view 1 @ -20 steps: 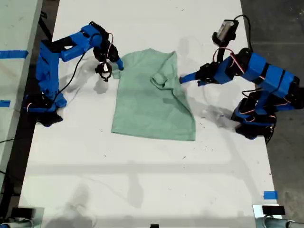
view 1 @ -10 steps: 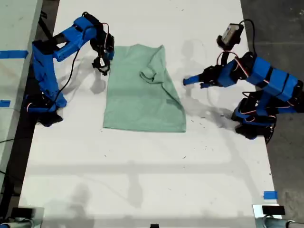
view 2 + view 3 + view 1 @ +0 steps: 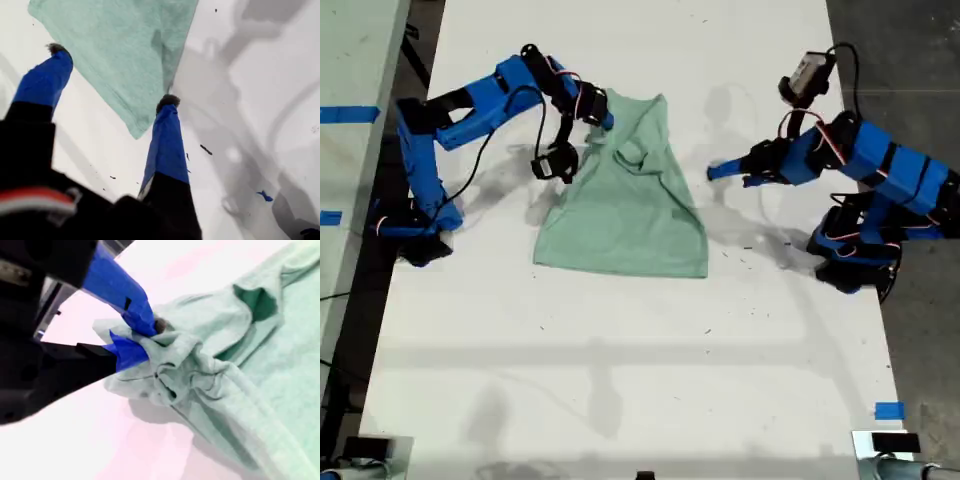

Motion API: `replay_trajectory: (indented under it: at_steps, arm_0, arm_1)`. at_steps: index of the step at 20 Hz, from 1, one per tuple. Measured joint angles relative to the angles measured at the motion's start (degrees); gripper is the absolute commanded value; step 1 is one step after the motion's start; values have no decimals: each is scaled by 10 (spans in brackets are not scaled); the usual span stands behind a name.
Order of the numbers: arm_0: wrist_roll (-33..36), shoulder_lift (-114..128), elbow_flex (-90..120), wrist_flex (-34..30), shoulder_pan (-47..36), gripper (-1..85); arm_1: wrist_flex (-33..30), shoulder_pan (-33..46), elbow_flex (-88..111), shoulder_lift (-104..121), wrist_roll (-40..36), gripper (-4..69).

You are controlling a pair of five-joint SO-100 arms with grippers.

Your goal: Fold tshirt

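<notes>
Both arms [image 3: 470, 100] are blue plastic with black servos, black cables and blue fingers [image 3: 165, 145].

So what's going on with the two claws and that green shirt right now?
My second gripper shut on the tshirt, bunching a fold. My first gripper open, clear of the cloth. Nothing in the way.

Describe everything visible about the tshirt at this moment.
The tshirt is pale mint-green, soft knit-looking cloth, lying mostly flat on the white table with its straight hem toward the exterior view's bottom. One side is folded over the body, leaving a rumpled sleeve near the middle top. My second gripper is shut on a bunched corner at the exterior view's upper left. My first gripper stands open, apart from the cloth in the exterior view.
</notes>
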Motion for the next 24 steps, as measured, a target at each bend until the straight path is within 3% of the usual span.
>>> replay_trajectory:
  at_steps: [1, 3, 6, 11, 15, 17, 19, 21, 24]
  arm_0:
    - [1, -61, -49, -3, 9, 38]
    - [-1, -153, -94, -25, 12, 239]
    - [-12, -200, -103, -18, 1, 292]
    - [-15, -84, -98, 132, -23, 261]
    - [-76, 96, -7, 290, -27, 227]
    - [-127, 193, 104, 295, 7, 197]
    - [-182, 306, 243, 266, 62, 63]
    - [-243, 402, 380, 250, 116, 7]
    - [-326, 495, 533, 203, 175, 1]
  arm_1:
    - [0, 0, 4, 4, 0, 315]
    - [0, -3, 7, 10, 5, 315]
    - [0, -7, 12, 16, 11, 315]
    - [0, -9, 18, 19, 11, 315]
    - [0, -31, 18, 19, 15, 314]
    - [6, -47, 18, 19, 18, 298]
    - [12, -69, 24, 19, 22, 122]
    - [16, -90, 36, 19, 32, 108]
    - [16, -117, 53, 19, 45, 88]
